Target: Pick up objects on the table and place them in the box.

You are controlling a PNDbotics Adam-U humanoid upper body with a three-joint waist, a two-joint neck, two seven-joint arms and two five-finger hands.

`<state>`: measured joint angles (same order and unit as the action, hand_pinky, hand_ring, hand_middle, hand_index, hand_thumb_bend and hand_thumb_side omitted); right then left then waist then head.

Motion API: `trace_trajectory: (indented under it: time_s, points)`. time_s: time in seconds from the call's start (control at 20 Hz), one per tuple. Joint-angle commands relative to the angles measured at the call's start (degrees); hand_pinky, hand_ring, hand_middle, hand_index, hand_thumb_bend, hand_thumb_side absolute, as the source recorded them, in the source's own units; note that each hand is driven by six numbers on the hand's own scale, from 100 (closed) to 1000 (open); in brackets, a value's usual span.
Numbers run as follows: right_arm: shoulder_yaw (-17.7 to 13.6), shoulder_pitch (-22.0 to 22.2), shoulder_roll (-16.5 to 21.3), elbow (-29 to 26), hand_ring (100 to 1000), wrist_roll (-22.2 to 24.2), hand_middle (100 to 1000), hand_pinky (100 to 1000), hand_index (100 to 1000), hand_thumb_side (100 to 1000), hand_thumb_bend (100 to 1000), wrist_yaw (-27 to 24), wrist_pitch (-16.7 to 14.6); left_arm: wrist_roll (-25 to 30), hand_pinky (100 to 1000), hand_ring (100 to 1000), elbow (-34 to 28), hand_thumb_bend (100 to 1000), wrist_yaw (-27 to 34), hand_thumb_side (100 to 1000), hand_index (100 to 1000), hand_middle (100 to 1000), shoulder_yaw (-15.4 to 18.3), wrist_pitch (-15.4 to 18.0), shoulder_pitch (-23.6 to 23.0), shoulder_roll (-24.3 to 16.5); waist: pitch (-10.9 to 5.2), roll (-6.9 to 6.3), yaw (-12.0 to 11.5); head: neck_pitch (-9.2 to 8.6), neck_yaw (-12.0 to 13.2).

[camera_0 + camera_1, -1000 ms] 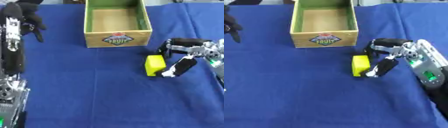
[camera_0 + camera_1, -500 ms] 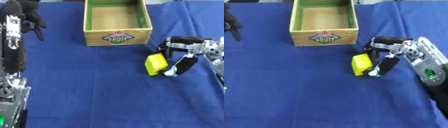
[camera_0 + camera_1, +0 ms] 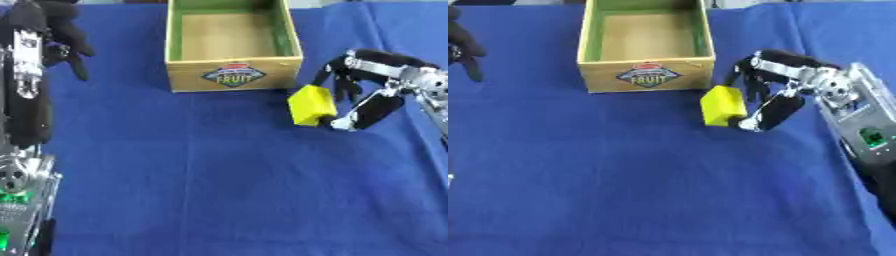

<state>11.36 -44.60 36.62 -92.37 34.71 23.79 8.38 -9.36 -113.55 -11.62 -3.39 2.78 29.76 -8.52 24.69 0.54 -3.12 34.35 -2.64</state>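
A yellow block [image 3: 311, 105] hangs tilted just above the blue cloth, right of the wooden box's front corner. My right hand [image 3: 367, 102] is shut on it, thumb below and fingers curled over its far side. The box [image 3: 233, 74] bears a "FRUIT" label and stands open at the top middle, with nothing visible inside. My left hand [image 3: 63, 35] rests at the upper left with its dark fingers hanging relaxed, holding nothing.
A blue cloth [image 3: 201, 175] covers the whole table. My left arm [image 3: 24, 100] runs down the left edge, and my right forearm [image 3: 859, 135] lies along the right edge.
My right hand has lifted the yellow block and carried it up and away, closer to the box's front right corner. The left hand has hardly moved.
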Motion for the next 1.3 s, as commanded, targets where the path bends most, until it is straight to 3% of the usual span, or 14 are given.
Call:
trace_trajectory:
  time_s: [0.05, 0.35, 0.55, 0.9, 1.3]
  points:
    - [-1.3, -1.6, 2.4, -3.2, 486, -2.6, 135, 388, 217, 100, 100, -2.4, 2.6, 0.3, 255, 450, -1.0, 100, -0.1, 851, 645, 447, -0.2, 0.0, 0.5, -0.8, -1.74, 0.12, 0.2, -0.89, 0.1]
    - [-1.6, -4.7, 5.2, -6.3, 482, -7.6, 125, 383, 208, 100, 100, -3.2, 6.2, 0.5, 253, 449, -1.0, 100, -0.2, 851, 645, 447, -0.3, 0.0, 0.3, -1.2, -1.88, 0.56, -0.1, -1.56, -0.2]
    - [-2.0, -8.9, 6.0, -4.2, 475, -9.9, 116, 373, 201, 100, 100, -4.7, 8.4, 0.7, 251, 448, -1.0, 100, -0.3, 851, 644, 446, -0.5, 0.0, 0.2, -1.6, -1.64, 1.09, -0.9, -2.49, -1.0]
    - [-2.5, -16.6, 5.0, 4.1, 472, -15.2, 113, 370, 200, 100, 100, -4.9, 10.3, 1.1, 249, 448, -1.0, 100, -0.4, 850, 644, 445, -0.9, 0.1, 0.7, -1.7, -0.15, 2.12, -3.2, -4.76, -3.1]
    - [-2.3, -23.2, 2.3, 16.5, 469, -22.9, 112, 372, 201, 100, 100, -1.0, 10.0, 1.8, 246, 447, -1.0, 100, -0.2, 850, 644, 445, -1.6, 0.6, 2.8, -1.4, 2.52, 3.28, -7.9, -7.99, -7.4]
